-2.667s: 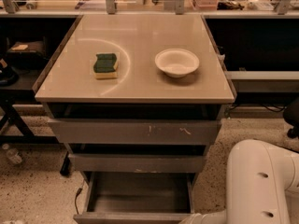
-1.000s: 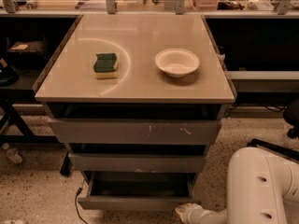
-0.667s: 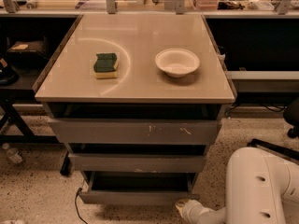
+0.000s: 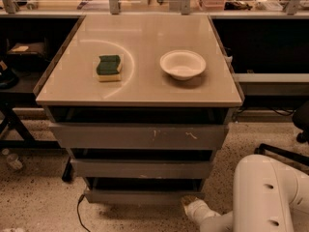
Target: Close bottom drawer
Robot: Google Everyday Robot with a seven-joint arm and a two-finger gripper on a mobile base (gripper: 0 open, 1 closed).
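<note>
Bottom drawer (image 4: 142,195) sits lowest under the surface (image 4: 140,88), front nearly in, maybe slightly proud. Tool (image 4: 189,206) is low by its right corner; I can't tell its state. I'd push straight in, square to the front, slowly, until flush.

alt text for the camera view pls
The gripper sits low by the right end of the bottom drawer, which is nearly shut. A green sponge and a white bowl rest on the tabletop.
</note>
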